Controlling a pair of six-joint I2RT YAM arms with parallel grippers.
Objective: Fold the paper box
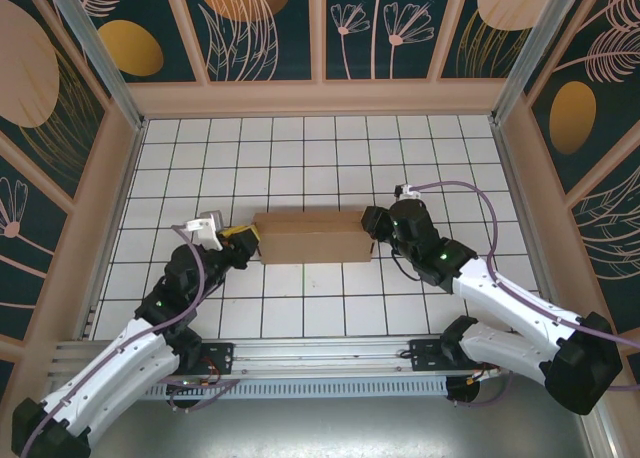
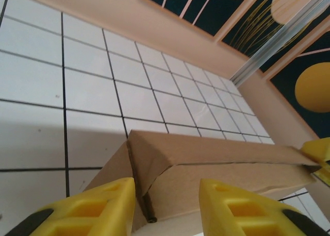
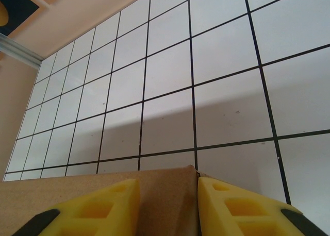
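**One box, two grippers on a gridded table**

The left gripper (image 2: 167,200) stands part-open astride one end of the single brown cardboard paper box (image 1: 312,238); whether it grips, I cannot tell. The right gripper (image 3: 169,195) pinches the other end. The box lies mid-way across the white black-gridded table (image 1: 300,313), with dark floral wall panels (image 1: 270,28) beyond.

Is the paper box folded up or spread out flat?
Folded: the paper box is a compact long rectangle, and the left wrist view shows creased panels meeting at an edge. End closure: cannot tell.
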